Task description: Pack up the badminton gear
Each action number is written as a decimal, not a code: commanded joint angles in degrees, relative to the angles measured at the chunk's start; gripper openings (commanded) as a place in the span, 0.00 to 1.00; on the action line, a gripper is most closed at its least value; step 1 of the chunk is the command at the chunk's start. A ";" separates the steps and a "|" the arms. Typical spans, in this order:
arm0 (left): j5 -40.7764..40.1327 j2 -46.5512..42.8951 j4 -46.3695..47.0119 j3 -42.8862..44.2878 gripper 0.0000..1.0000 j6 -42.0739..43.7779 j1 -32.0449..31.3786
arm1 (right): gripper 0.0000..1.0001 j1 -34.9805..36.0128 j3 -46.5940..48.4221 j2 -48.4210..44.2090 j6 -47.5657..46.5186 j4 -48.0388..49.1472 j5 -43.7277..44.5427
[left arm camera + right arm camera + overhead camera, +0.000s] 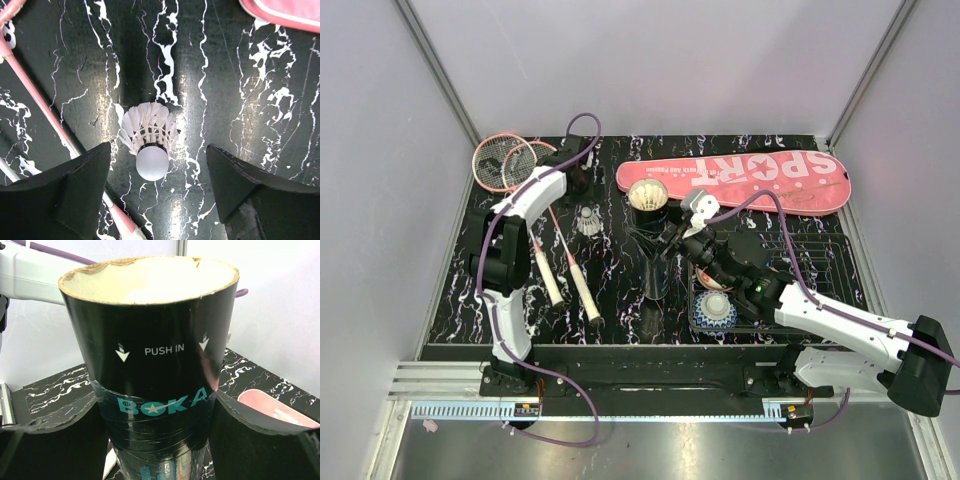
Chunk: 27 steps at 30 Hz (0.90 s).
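While right gripper (155, 399) grips tube (150, 340), shuttlecock (148, 137) centred under left gripper (159, 150)

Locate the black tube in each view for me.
Top external: the black tube is at the picture's centre, its open end showing.
Left wrist: not in it.
Right wrist: it fills the middle.
Shared landmark: the pink racket cover.

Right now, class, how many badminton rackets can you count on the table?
2. Both rackets lie on the left side of the table, heads overlapping near the far-left corner. One handle and the other handle point toward the near edge. None seems hidden.
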 commanded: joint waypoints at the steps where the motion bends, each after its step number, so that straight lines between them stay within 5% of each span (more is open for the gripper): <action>1: -4.05 -0.29 1.49 -1.18 0.81 0.95 -1.76 | 0.41 -0.31 0.78 -1.99 -0.10 3.18 0.65; 7: -4.67 2.08 1.58 -2.24 0.67 1.21 -1.76 | 0.41 -0.40 0.61 -2.25 0.08 3.36 -0.05; 13: -7.47 3.32 -4.46 1.54 0.21 3.67 -2.64 | 0.41 -0.40 0.00 -3.04 -0.01 4.06 -0.06; 14: -10.70 2.88 -5.79 1.80 0.09 4.37 -3.08 | 0.42 -0.40 -0.09 -3.21 -0.10 4.15 -0.14; 16: -17.10 0.96 -10.17 1.02 0.00 5.42 -5.70 | 0.41 -0.40 -0.79 -3.65 -0.27 4.85 0.03; 24: -37.26 -0.74 -11.69 -5.58 0.02 5.70 -12.92 | 0.41 -0.40 -2.03 -3.48 0.87 6.43 -1.11; 27: -40.35 1.55 -11.78 -4.18 0.32 5.34 -15.47 | 0.42 -0.39 -2.29 -4.27 0.87 5.73 -1.29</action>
